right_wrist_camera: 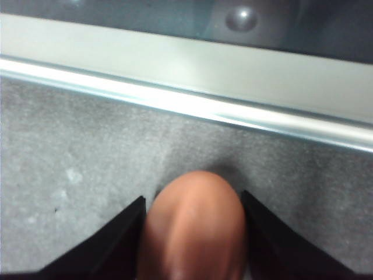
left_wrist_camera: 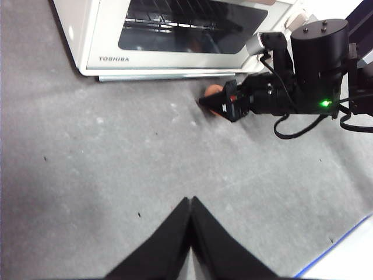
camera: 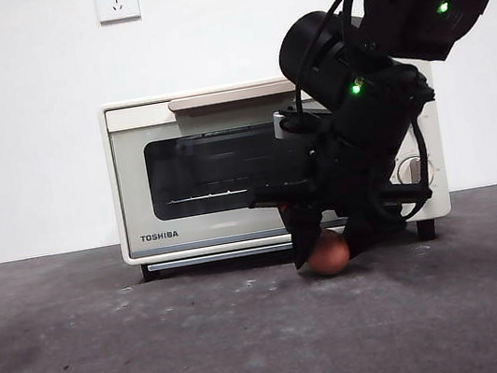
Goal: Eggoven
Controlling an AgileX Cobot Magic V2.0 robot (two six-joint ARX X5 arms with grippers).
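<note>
Black arm (camera: pixel 380 118): cylindrical wrist housing above the claw, looped black cables, green indicator LEDs (camera: pixel 356 87).

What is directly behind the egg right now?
Behind the egg, held between the right gripper jaws on the grey table, stands the toaster oven, door shut. The gripper hides the oven's right lower front in the front view.
</note>
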